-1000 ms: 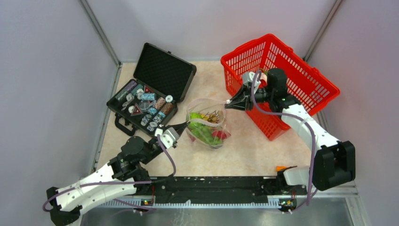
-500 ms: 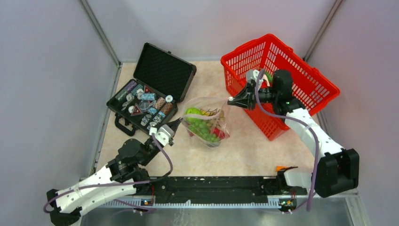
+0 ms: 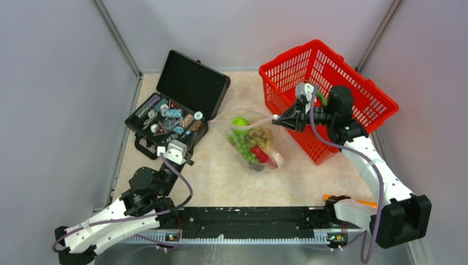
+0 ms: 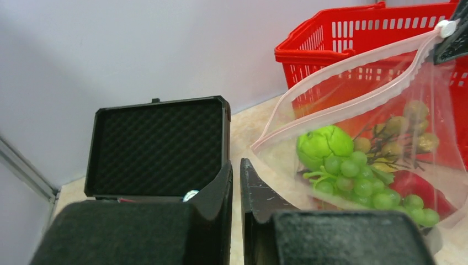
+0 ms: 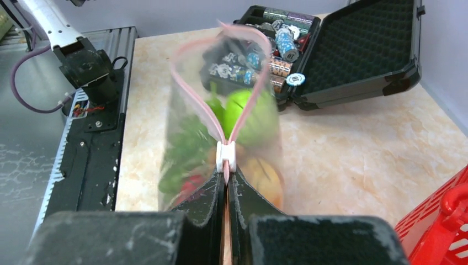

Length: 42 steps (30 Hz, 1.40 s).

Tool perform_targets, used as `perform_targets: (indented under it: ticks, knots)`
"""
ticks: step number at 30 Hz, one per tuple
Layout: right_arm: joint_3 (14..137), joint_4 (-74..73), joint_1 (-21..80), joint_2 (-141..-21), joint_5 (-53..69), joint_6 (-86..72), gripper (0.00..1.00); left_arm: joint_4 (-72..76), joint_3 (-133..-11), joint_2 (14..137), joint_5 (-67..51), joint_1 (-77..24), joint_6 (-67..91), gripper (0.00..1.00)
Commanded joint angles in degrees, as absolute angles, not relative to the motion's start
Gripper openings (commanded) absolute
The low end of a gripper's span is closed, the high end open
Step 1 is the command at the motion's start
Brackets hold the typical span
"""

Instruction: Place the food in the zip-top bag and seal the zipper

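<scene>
Backed away toward the black case, the left gripper now stands closed and empty, while the right gripper, pinching the zipper seemingly at its white slider, holds the limp, slippery zip-top bag and its food beside the red basket; grip the stiffer strip, not the film.

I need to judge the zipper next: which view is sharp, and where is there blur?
Left wrist: zip-top bag and zipper sharp, evenly lit. Right wrist: food and bag smeared with blur, only the white slider crisp. Top external: sharp, but the zipper is tiny.
</scene>
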<state>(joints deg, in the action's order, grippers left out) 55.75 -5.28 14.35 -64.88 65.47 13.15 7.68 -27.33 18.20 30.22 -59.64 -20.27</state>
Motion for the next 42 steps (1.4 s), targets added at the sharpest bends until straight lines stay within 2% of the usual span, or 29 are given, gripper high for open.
perform_targets:
  ticks: [1, 2, 3, 6, 7, 9, 13, 18, 23, 26, 27, 30, 33, 36, 42]
  knots:
    - [55.1, 2.0, 13.9, -61.0, 66.3, 7.5, 0.0, 6.9, -30.2, 21.1, 33.0, -59.4, -16.0, 0.31]
    - [55.1, 1.4, 14.1, -60.6, 65.4, 7.4, 0.0, 5.2, -32.0, 22.1, 31.9, -59.4, -14.5, 0.53]
    - [55.1, 0.6, 14.4, -60.4, 64.7, 7.5, 0.0, 3.6, -33.8, 22.9, 29.7, -59.4, -13.6, 0.68]
    - [55.2, -3.0, 15.7, -59.9, 62.8, 8.9, 0.0, 3.9, -37.9, 25.4, 19.9, -59.4, -14.5, 0.94]
    - [55.1, -4.1, 16.1, -59.7, 62.0, 9.6, 0.0, 5.0, -38.8, 26.8, 16.2, -59.4, -15.5, 0.98]
    - [54.7, -5.7, 17.2, -59.4, 59.8, 10.6, 0.0, 6.1, -41.4, 31.2, 8.5, -59.4, -18.4, 0.99]
    - [54.8, -9.6, 19.4, -59.5, 55.9, 12.7, 0.0, 2.7, -49.7, 45.3, 1.0, -59.4, -22.2, 0.99]
    - [53.9, -11.7, 19.9, -58.2, 55.3, 13.8, 0.0, 7.6, -51.4, 56.2, -11.1, -55.7, -24.3, 0.99]
    - [53.3, -15.1, 20.1, -57.0, 55.9, 15.6, 0.0, 12.5, -51.1, 60.1, -24.4, -49.5, -20.0, 0.93]
    - [52.4, -15.2, 20.4, -55.6, 55.9, 15.6, 0.0, 16.9, -50.6, 62.0, -28.6, -48.0, -18.8, 0.81]
    - [52.1, -15.2, 20.4, -55.2, 56.3, 15.6, 0.0, 17.0, -51.1, 62.9, -29.5, -47.7, -18.7, 0.81]
    - [51.8, -15.5, 20.4, -54.3, 56.7, 15.4, 0.0, 15.3, -52.7, 65.9, -32.4, -46.4, -19.3, 0.86]
    - [51.3, -15.8, 20.4, -54.1, 56.0, 15.2, 0.0, 11.7, -54.8, 68.2, -40.7, -44.9, -19.8, 0.93]
    - [51.5, -16.5, 20.5, -54.0, 56.2, 15.4, 0.0, 9.8, -55.7, 70.2, -43.7, -44.2, -20.9, 0.97]
    - [51.9, -17.6, 20.6, -53.4, 57.0, 15.9, 0.0, 5.2, -59.9, 76.5, -45.1, -43.4, -22.7, 0.95]
